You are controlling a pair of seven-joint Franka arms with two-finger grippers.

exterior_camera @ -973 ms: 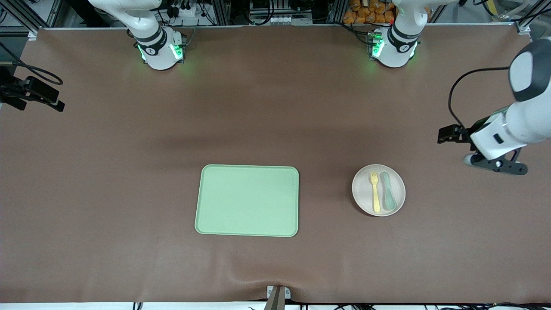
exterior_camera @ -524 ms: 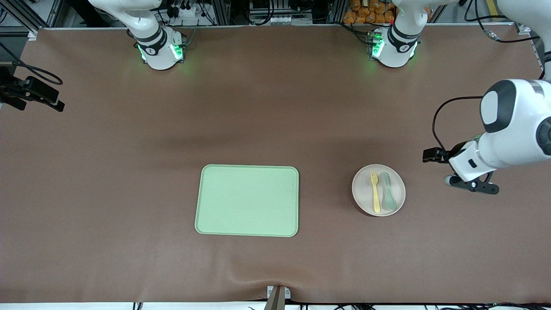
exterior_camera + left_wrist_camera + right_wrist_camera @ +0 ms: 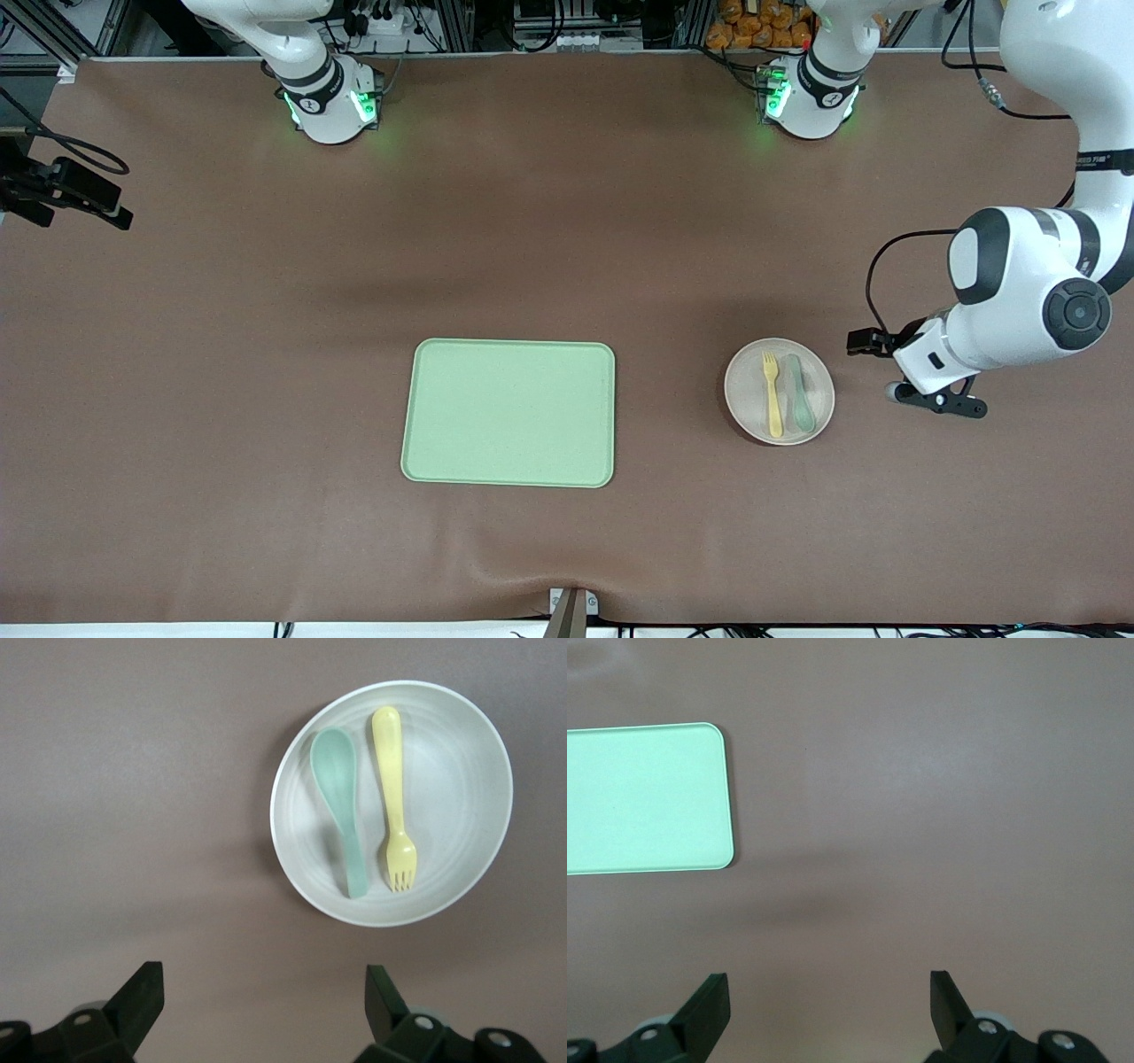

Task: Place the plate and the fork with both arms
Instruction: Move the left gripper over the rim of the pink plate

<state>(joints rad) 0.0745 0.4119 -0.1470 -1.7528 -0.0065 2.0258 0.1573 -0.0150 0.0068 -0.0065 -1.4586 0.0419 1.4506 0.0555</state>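
While lying side by side in the plate [image 3: 780, 391] near the left arm's end of the brown table [image 3: 266, 354], fork [image 3: 772, 393] and spoon [image 3: 802, 392] untouched, tray [image 3: 509, 413] bare, left gripper [image 3: 264, 1010] wide over the table beside the plate, right gripper [image 3: 831, 1008] wide, waiting over the table.

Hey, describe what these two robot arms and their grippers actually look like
Both arms are glossy white with rounded links and dark grey joint caps; the left arm has a black cable looping beside its wrist. Each round base glows green. The left gripper and right gripper are black, with two wedge-shaped fingers and small silver screws at their roots.
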